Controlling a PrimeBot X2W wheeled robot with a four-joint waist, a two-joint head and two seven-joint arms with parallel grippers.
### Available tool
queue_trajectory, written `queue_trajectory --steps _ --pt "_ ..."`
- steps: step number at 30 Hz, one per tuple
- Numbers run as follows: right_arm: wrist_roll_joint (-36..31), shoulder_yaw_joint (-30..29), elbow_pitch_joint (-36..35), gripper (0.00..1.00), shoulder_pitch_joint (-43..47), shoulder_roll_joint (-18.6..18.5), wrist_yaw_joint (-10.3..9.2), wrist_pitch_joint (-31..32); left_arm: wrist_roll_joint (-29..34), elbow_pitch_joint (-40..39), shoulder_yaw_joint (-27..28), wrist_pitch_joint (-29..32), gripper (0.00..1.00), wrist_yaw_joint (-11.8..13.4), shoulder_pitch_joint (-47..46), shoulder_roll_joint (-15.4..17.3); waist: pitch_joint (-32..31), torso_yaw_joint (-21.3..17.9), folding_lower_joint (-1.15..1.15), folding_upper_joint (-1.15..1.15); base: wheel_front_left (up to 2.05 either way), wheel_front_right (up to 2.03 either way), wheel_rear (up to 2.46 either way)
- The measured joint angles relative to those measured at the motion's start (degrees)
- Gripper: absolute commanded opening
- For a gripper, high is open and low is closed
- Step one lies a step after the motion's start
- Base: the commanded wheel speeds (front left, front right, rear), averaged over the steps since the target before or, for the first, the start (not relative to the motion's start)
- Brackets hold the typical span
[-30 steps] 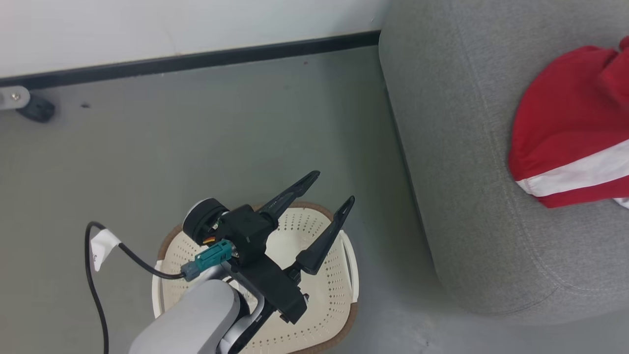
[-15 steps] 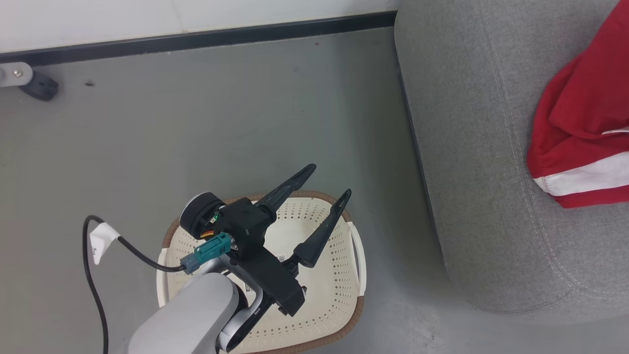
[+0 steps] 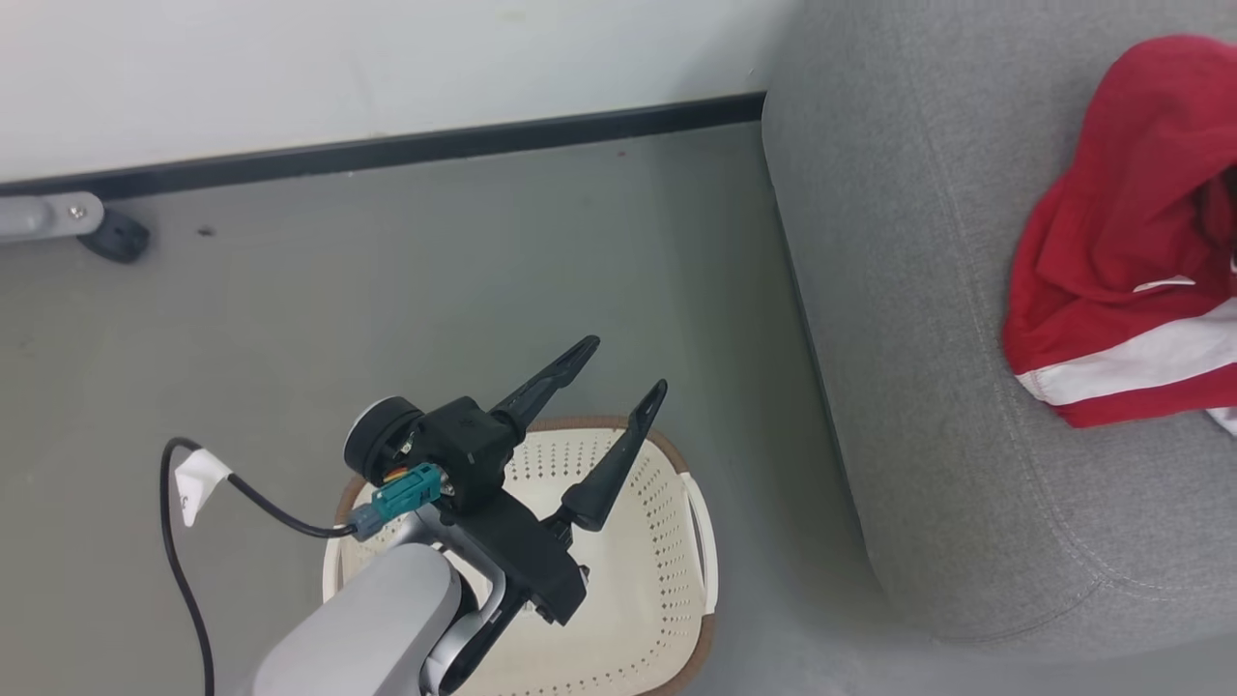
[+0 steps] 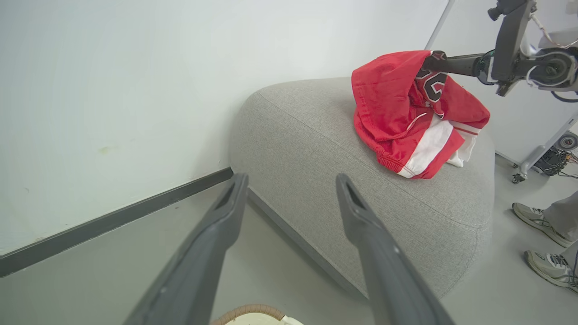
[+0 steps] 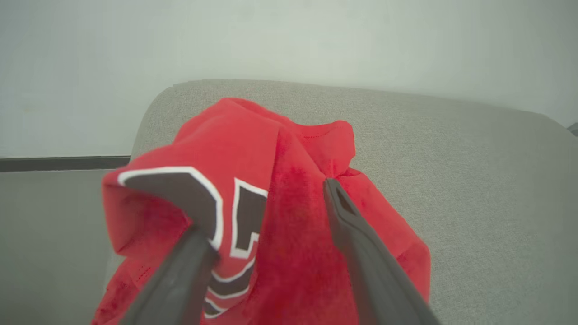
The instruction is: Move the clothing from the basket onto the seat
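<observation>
Clothing (image 5: 289,149) on seat (image 5: 451,158) drapes one of right gripper's (image 5: 262,205) parted fingers (image 5: 361,257) in wrist view; head view: left gripper (image 3: 625,365) spread, empty.

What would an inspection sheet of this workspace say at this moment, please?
Surface: seat, grey woven fabric with a stitched seam.
Job's things: clothing heaped on the seat; basket on the floor beside the seat, no garment in its visible part.
Clutter: nothing seen.
Grippers: left gripper open above the basket, holding nothing; right gripper open, clothing draped over one of its fingers.
Cables: black cable with a white tag runs to the left arm.
Surroundings: white wall, dark baseboard, grey floor; a person's shoes beside the seat.
</observation>
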Motion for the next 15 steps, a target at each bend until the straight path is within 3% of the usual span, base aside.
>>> queue_trajectory --steps 9,15 --pt "0.5 7.2 -6.2 1.00 6.7 -2.9 0.03 -1.8 -1.1 2.4 0.8 -0.8 1.00 -0.1 4.1 -0.1 -5.1 -0.5 0.00 0.00 0.00 0.00 0.00" --pt "2.8 8.3 -10.1 1.00 10.8 -6.1 0.04 -5.4 -1.6 3.0 2.1 -1.3 1.00 0.0 6.1 -0.2 -8.6 -0.7 -0.01 0.00 0.00 0.00 0.00"
